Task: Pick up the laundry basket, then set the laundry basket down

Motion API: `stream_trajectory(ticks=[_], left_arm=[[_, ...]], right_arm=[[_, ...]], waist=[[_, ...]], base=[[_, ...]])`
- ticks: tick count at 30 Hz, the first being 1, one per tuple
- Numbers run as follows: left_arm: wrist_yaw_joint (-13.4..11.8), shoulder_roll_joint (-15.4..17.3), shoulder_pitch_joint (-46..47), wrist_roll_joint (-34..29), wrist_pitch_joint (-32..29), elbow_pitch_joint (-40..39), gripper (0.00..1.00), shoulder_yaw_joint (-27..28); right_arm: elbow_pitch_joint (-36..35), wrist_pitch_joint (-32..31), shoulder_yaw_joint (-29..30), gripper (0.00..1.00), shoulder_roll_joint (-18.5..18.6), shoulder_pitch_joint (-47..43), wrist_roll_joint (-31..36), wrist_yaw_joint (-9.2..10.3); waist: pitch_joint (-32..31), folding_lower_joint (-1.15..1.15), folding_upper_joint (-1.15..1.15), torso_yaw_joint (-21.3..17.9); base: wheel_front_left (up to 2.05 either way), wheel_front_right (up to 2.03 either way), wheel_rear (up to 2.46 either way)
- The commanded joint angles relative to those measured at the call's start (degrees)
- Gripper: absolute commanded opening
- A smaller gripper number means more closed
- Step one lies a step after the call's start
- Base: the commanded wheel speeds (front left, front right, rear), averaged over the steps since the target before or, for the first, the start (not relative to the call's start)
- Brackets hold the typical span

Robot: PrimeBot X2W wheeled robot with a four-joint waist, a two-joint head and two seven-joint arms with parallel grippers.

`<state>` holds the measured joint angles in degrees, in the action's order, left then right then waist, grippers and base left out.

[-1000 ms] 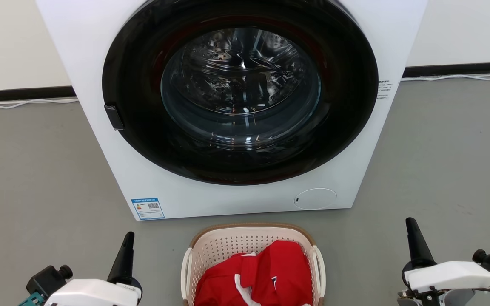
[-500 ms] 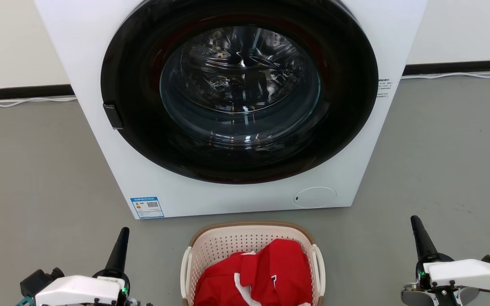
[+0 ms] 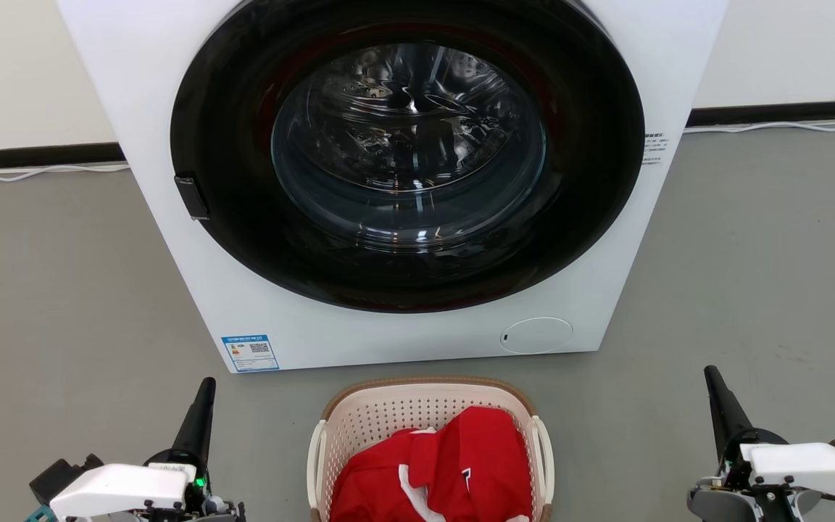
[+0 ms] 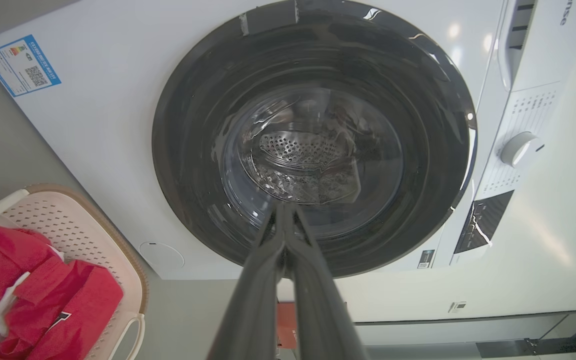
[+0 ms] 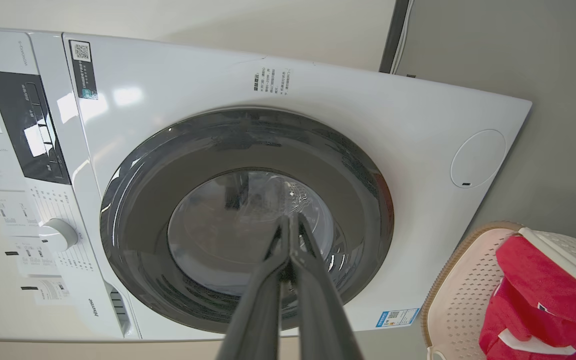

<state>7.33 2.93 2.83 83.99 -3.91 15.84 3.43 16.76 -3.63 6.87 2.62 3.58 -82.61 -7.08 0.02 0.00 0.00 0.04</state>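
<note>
Laundry basket (image 3: 388,417) sits at the bottom middle, between the two grippers, one white handle (image 3: 314,464) toward each. Left gripper (image 3: 204,395) is at the lower left, right gripper (image 3: 715,384) at the lower right, about equally near. Both have fingers (image 4: 258,290) pressed together, holding nothing.

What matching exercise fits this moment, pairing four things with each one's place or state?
Things:
1. laundry basket
2. red garment
3. left gripper
4. washer door

Places or states:
a. closed, round, dark-rimmed glass
b. standing on the grey floor
c. heaped inside the basket
d. shut and empty, pointing up at the head view's lower left

Pairs: 1-b, 2-c, 3-d, 4-a
</note>
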Motion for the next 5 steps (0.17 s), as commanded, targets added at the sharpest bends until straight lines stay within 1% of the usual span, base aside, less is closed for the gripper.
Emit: stream_trajectory(ticks=[1,5], left_arm=[[0.14,0.29,2.97,1.77,-0.63,-1.72,0.0,1.87],[0.15,0.18,3.11,3.95,-1.31,-1.75,0.0,2.3]], right_arm=[[-2.15,-0.87,-0.99,0.0,0.25,2.5,-2.11,-0.4],[-2.35,-1.54,-0.78,0.0,0.25,2.53,-4.67,-0.4]], waist=[[0.02,0.0,0.0,0.0],[0.06,0.0,0.0,-0.02]], base=[[0.0,0.0,0.0],[0.0,0.0,0.0]])
